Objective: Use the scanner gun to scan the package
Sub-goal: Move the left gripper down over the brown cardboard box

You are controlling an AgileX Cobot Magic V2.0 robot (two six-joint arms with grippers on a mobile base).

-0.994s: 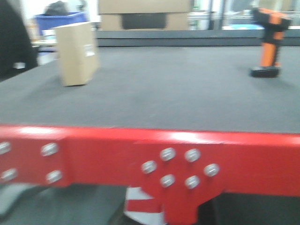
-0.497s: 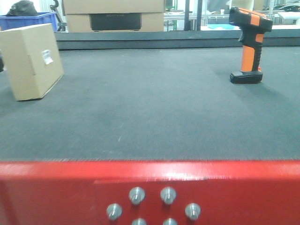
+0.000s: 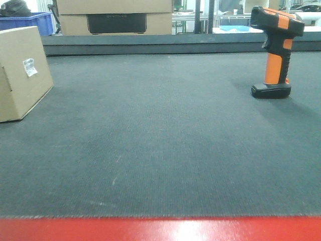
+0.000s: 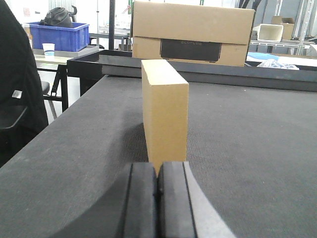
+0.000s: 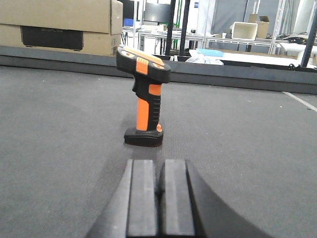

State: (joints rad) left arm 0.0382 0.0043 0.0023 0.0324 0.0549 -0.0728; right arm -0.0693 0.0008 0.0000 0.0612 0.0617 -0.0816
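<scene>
Now package point(image 3: 20, 75) and scanner gun point(image 3: 274, 68) stand well apart — left gripper point(image 4: 157, 198) and right gripper point(image 5: 159, 198) jaws together, empty.

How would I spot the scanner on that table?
Find the wide dark grey table, then its far right side. The scanner gun stands upright there on a black base. Its orange handle and pistol shape set it apart from the tan package at left.

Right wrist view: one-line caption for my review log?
Shut right tool pointed at the scanner gun, which stands upright on its base on the dark mat, not yet grasped.
</scene>
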